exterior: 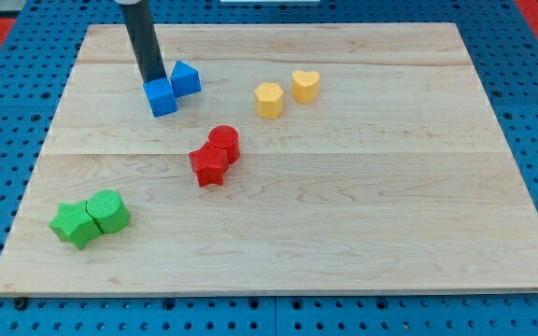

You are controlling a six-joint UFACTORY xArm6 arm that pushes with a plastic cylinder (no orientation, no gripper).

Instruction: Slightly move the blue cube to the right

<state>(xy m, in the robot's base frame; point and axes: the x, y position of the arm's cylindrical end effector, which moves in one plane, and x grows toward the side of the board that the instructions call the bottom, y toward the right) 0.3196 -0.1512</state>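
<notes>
Blue cube [161, 97] sits near the counter's [344, 233] top left, touching another blue block [186, 77] at two o'clock. My tip [153, 79] touches its top-left edge. No claw here. It looks light, hard and slidey; push its left side.

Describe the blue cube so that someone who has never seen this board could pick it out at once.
Start at the wooden board and go to its corner at the view's top left, where my tip comes down. Two blue blocks sit touching there. The blue cube is the lower-left one, square-faced and right against my tip, while its neighbour, the blue block, lies up and to the view's right.
</notes>
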